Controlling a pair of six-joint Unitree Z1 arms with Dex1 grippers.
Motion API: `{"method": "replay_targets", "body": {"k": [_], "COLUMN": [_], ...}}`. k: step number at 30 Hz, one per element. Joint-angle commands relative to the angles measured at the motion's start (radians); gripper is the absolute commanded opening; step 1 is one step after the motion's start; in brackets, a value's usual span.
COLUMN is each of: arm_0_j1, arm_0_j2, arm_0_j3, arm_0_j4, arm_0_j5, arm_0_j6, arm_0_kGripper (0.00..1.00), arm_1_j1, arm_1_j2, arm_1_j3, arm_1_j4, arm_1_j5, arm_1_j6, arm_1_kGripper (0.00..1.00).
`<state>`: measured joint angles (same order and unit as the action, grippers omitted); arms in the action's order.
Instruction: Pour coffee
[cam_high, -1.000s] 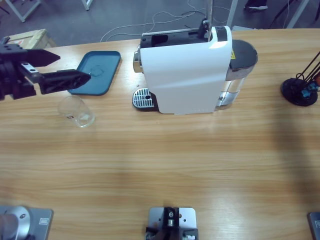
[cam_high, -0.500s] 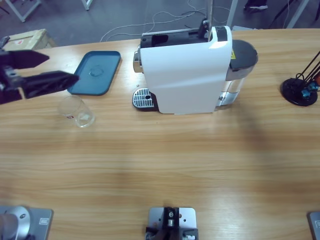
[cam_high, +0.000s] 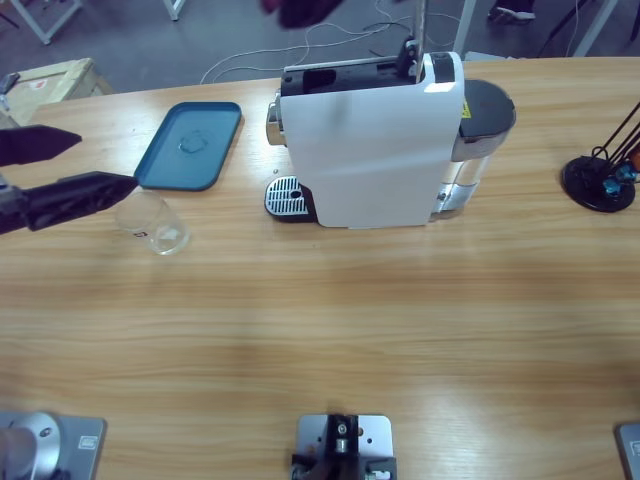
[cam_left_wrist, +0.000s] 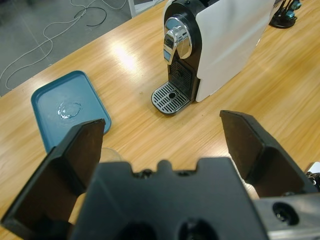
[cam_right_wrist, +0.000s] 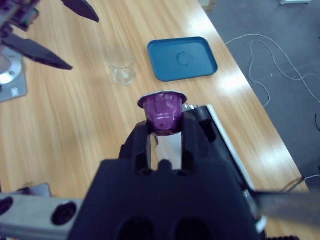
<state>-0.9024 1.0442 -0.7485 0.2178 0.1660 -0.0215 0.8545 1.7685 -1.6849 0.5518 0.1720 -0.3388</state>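
The desk (cam_high: 330, 320) is pale wood with a fine, smooth grain and a soft sheen. The coffee machine (cam_high: 370, 140) has a glossy white plastic shell, a shiny chrome spout head (cam_left_wrist: 178, 44) and a perforated metal drip grille (cam_left_wrist: 171, 96). The glass cup (cam_high: 152, 222) is clear and smooth. The teal tray (cam_high: 190, 145) looks like matt plastic. The left claw (cam_left_wrist: 160, 145) is matt black plastic. The right claw (cam_right_wrist: 165, 132) grips a purple capsule (cam_right_wrist: 162, 112) with a foil-like metallic shine.
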Motion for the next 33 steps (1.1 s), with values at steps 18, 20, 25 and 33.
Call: {"method": "replay_targets", "body": {"k": [18, 20, 25, 33], "arm_0_j1": [-0.001, 0.0, -0.001, 0.0], "arm_0_j2": [0.051, 0.051, 0.053, 0.054], "arm_0_j3": [0.035, 0.039, 0.041, 0.044], "arm_0_j4": [0.005, 0.005, 0.005, 0.005], "arm_0_j5": [0.0, 0.001, 0.001, 0.001], "arm_0_j6": [0.0, 0.0, 0.0, 0.0], "arm_0_kGripper": [0.991, 0.991, 0.991, 0.991], "arm_1_j1": [-0.078, -0.078, -0.077, -0.077], "arm_1_j2": [0.243, 0.234, 0.232, 0.25], "arm_1_j3": [-0.096, -0.095, -0.078, -0.066], "arm_1_j4": [0.079, 0.082, 0.091, 0.091], "arm_1_j5": [-0.128, -0.119, -0.101, -0.084], "arm_1_j6": [-0.135, -0.135, -0.134, -0.123], "arm_1_kGripper": [0.0, 0.0, 0.0, 0.0]}}
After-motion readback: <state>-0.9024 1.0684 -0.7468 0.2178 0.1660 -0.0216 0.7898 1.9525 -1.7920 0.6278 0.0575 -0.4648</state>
